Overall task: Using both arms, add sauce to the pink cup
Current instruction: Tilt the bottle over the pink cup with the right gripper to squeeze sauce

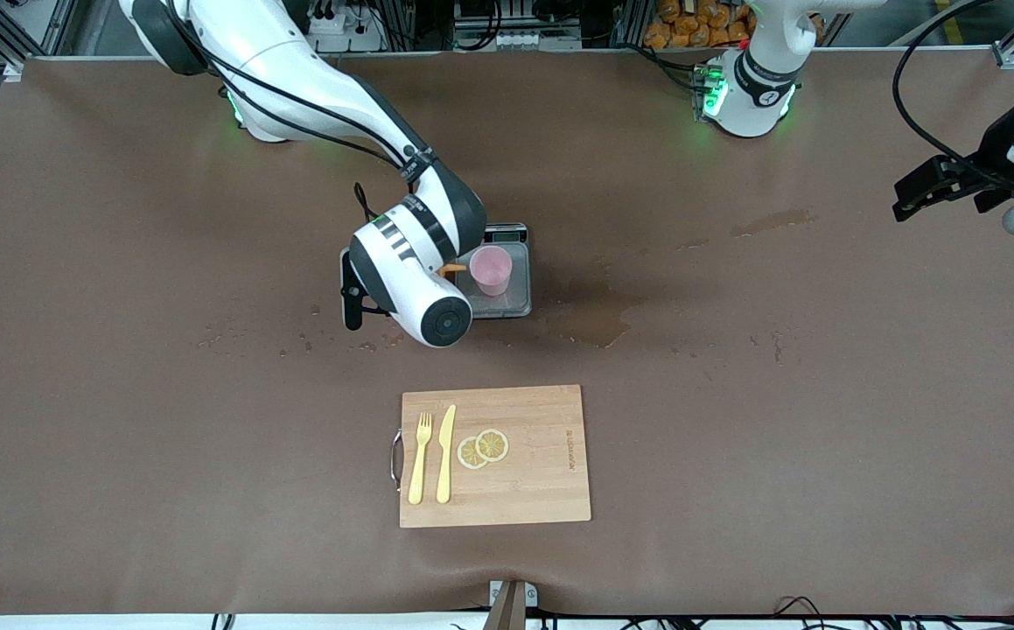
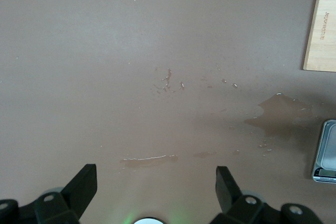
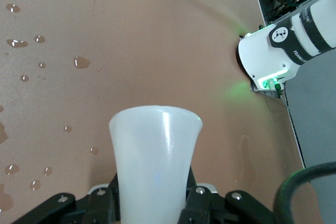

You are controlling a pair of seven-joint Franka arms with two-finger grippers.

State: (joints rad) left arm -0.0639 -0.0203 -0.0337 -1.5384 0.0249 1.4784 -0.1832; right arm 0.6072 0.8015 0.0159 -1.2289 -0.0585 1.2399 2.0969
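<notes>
The right gripper (image 3: 152, 203) is closed on the sauce bottle (image 3: 155, 156), whose whitish body fills the right wrist view between the black fingers. From the front, the right arm reaches out from its base to the scale (image 1: 507, 280) near the middle of the table, and the bottle's orange nozzle (image 1: 452, 270) pokes out sideways from under the wrist, its tip just beside the rim of the pink cup (image 1: 491, 269). The cup stands upright on the grey scale plate.

The left gripper (image 2: 156, 182) waits with its fingers spread wide and nothing between them, up over the left arm's end of the table (bare brown cover with wet patches beneath it).

Nearer the front camera lies a wooden cutting board (image 1: 541, 490) with a yellow fork (image 1: 420, 458), a yellow knife (image 1: 445, 453) and two lemon slices (image 1: 482, 448) on it.
</notes>
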